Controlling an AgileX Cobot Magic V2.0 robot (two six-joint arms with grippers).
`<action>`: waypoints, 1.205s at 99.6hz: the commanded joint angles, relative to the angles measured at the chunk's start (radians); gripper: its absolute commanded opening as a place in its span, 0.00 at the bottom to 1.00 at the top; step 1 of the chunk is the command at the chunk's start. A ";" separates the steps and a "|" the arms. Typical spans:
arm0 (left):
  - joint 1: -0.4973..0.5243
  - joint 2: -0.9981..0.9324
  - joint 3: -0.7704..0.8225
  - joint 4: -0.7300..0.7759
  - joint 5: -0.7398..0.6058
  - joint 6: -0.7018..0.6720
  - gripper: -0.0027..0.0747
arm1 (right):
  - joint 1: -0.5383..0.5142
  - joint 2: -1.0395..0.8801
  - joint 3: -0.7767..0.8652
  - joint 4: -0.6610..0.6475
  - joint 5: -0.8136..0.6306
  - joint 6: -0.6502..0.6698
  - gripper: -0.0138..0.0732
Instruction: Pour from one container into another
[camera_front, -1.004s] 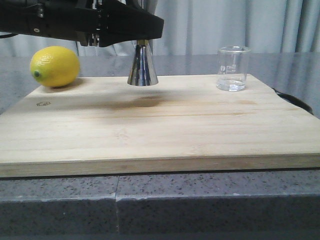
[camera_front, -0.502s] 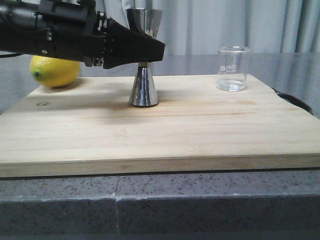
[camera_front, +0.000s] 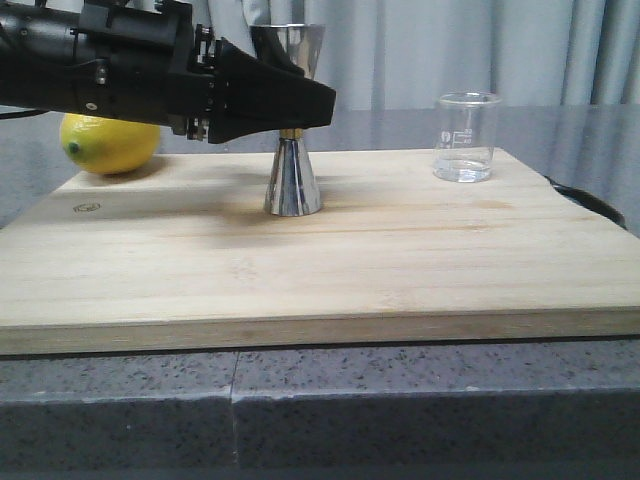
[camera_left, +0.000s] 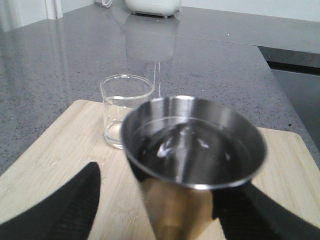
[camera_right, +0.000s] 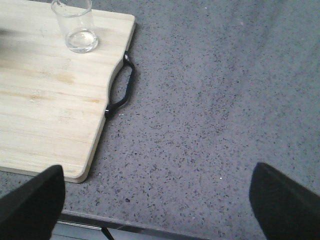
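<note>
Letting go of the steel jigger (camera_front: 292, 170) at its gold-banded waist, the left gripper (camera_front: 290, 105) reaches in level from the left side of the front view, its black fingers (camera_left: 70, 210) on either side of the narrow middle. Below the gripper the jigger's lower cone stands upright on the wooden cutting board (camera_front: 320, 260); above it the upper cup rises open, and the left wrist view shows that cup's shiny inside (camera_left: 192, 145). Beyond the fingers in that view, and well apart to the right of them in the front view, the clear glass beaker (camera_front: 466, 137) stands upright near the board's far right corner. Behind the arm lies a yellow lemon (camera_front: 110, 132). The right gripper (camera_right: 160, 200) hangs over the speckled grey countertop (camera_right: 225, 100) beside the board's black handle (camera_right: 121, 90), its fingers spread wide with nothing between them. Pale curtains (camera_front: 470, 50) close off the back.
</note>
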 joint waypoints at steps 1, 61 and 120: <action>-0.010 -0.061 -0.027 -0.021 0.037 -0.037 0.76 | -0.006 0.008 -0.025 -0.034 -0.071 -0.001 0.91; -0.010 -0.479 -0.358 1.355 0.037 -1.546 0.77 | -0.006 0.008 -0.025 -0.036 0.005 -0.001 0.91; -0.010 -1.024 0.005 1.858 -0.415 -2.340 0.65 | -0.006 0.008 -0.025 -0.118 -0.048 0.137 0.91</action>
